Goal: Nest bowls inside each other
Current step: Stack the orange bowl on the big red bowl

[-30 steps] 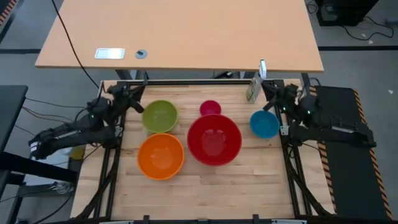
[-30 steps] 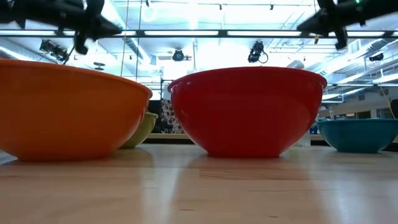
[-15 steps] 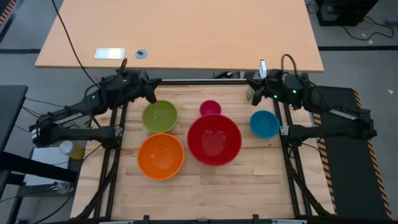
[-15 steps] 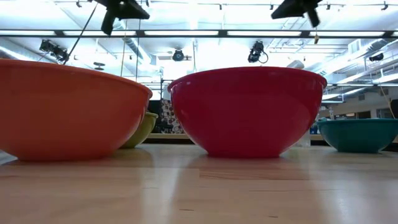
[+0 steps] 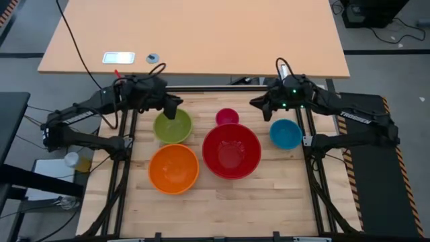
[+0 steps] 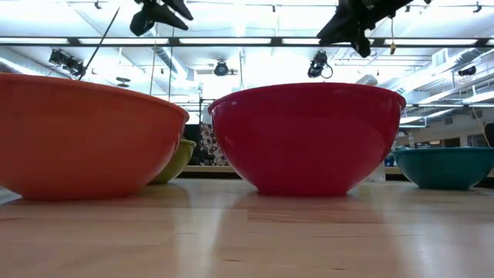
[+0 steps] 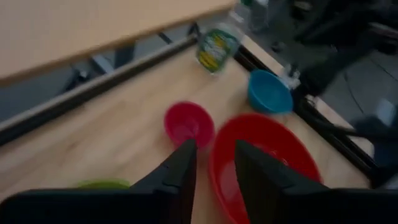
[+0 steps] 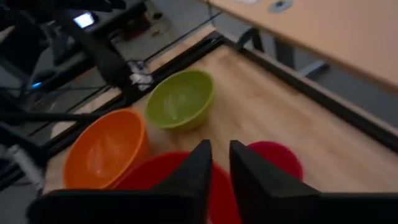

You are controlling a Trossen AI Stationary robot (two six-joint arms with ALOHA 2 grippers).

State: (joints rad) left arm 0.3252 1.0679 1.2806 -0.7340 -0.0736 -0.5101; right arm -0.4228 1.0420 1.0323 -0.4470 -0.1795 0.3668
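Observation:
Five bowls rest apart on their bases on the wooden table. The red bowl [image 5: 231, 150] is in the middle and the orange bowl [image 5: 173, 168] sits near left of it. Farther back are the green bowl [image 5: 173, 128], the pink bowl [image 5: 227, 117] and, to the right, the blue bowl [image 5: 285, 134]. My left gripper [image 5: 173, 107] hangs above the green bowl's far rim. In its wrist view it [image 7: 214, 168] stands open and slants toward the pink bowl [image 7: 188, 123]. My right gripper [image 5: 259, 103] hovers between the pink and blue bowls, with a narrow gap between its fingers [image 8: 221, 163].
A bottle with a green label [image 7: 214, 46] stands at the table's far right corner. Black frame rails [image 5: 127, 154] run along the table's left and right edges. Beyond the far edge is a second, light wooden tabletop [image 5: 195, 33]. Bare boards lie near the front edge [image 5: 228, 208].
Both arms have reached inward from beside the table's side rails over its far part. My left gripper has gone right to above the green bowl. My right gripper has gone left, toward the pink bowl. The bowls have kept still.

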